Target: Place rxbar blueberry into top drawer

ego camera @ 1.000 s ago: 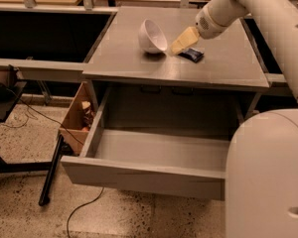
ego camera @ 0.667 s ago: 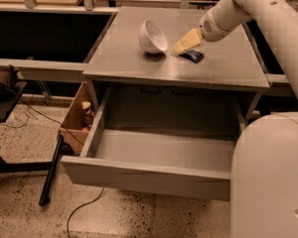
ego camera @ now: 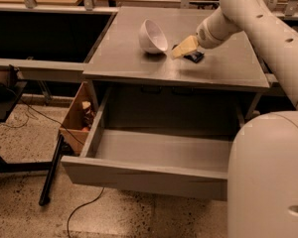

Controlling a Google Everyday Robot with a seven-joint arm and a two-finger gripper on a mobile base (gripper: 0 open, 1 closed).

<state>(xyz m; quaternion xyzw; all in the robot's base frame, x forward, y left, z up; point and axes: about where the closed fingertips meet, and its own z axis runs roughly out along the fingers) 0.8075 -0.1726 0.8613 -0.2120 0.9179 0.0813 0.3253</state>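
The rxbar blueberry (ego camera: 195, 58), a small dark flat bar, lies on the grey table top (ego camera: 218, 73) just right of the white bowl. My gripper (ego camera: 184, 48), with tan tips, is low over the bar's left end and hides part of it. The top drawer (ego camera: 139, 175) is pulled wide open below the table's front edge, and I see nothing inside it.
A white bowl (ego camera: 153, 35) lies tipped on its side on the table, left of the gripper. A brown cardboard box (ego camera: 78, 114) stands on the floor left of the drawer. A black stand leg (ego camera: 52, 171) and a cable (ego camera: 82, 208) lie on the speckled floor. My white base (ego camera: 268, 177) fills the lower right.
My gripper has dropped slightly toward the bar and the table top. The bar, the bowl and the drawer have not moved.
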